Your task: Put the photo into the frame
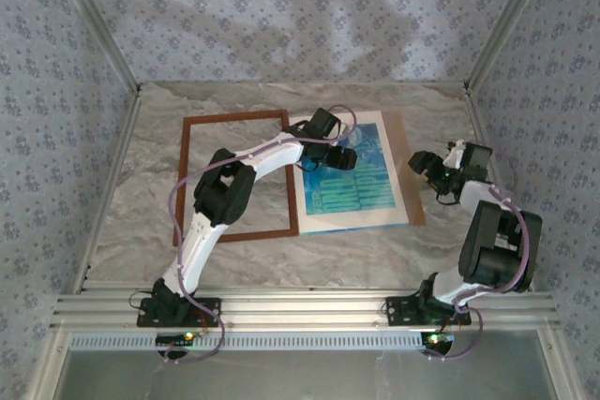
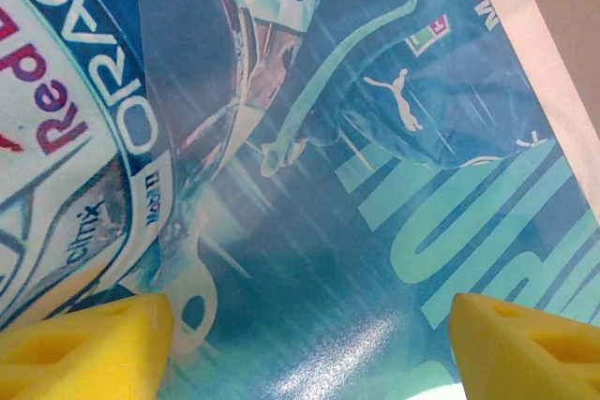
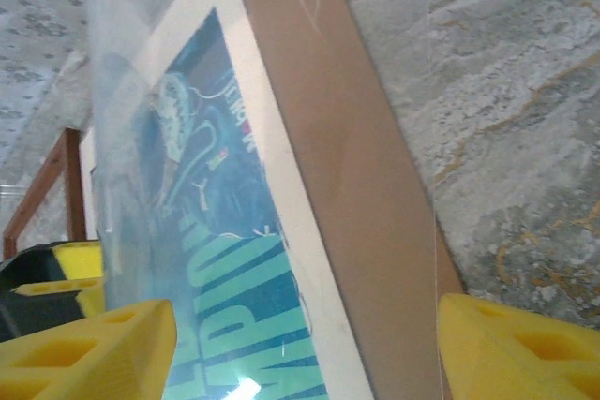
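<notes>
Photo [image 1: 361, 189] lies flat right under the left gripper [image 2: 309, 330], fingers spread, holding nothing. Frame [image 1: 253, 235] is off to its left. Thin glossy paper, likely floppy and slick: pinch an edge. Right gripper [image 3: 305, 353] is spread too.

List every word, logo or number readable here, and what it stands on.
All on the photo, in the left wrist view:
"ORAC", cut off by the edge
"Red", cut off by the edge
"citrix"
"Mobil", at the top edge, partly cropped
A leaping-cat logo, no words
Large pale lettering: cropped, not readable as a word
Small print near "citrix": too blurred to read
</notes>
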Controlling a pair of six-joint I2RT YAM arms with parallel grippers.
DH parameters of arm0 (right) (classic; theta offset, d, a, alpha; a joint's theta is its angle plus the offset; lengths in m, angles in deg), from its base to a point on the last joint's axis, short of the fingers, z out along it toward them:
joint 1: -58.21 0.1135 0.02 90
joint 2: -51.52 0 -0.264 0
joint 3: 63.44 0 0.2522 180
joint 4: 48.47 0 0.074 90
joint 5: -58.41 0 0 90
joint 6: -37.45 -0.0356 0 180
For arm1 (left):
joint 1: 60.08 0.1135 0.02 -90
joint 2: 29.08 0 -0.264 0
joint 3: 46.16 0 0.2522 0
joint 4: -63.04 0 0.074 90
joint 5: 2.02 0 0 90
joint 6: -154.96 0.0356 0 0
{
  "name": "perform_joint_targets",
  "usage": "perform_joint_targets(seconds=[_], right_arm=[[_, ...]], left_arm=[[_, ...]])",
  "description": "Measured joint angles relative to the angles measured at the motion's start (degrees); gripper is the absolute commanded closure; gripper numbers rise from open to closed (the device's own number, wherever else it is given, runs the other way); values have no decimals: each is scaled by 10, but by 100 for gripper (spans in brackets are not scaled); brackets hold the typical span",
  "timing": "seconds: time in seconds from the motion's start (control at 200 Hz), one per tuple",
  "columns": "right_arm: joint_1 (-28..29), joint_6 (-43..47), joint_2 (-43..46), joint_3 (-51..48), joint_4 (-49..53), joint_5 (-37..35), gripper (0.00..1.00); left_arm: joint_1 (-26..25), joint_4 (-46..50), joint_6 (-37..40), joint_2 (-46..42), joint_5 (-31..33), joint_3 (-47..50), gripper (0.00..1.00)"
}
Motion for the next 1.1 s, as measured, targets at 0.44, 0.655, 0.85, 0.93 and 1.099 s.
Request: perform_joint_targets(seconds=[0.44,0.655,0.85,0.93,1.099], right_arm=[[0,-44,81,-85,-133,37,34],[0,-43,87,-85,-94,25,52],[-5,-41,87,-85,-63,9,83],[-5,-36,87,-82,-46,0,94],[-5,-26,87,-46,10,-22,100]], left_arm=[[0,-11,0,0,-6,5,22],[0,-13,0,0,-6,5,22],[0,-13,-4,0,-5,5,22],[0,-13,-4,0,-5,5,22],[0,-9,-5,-2,-3,3,22]])
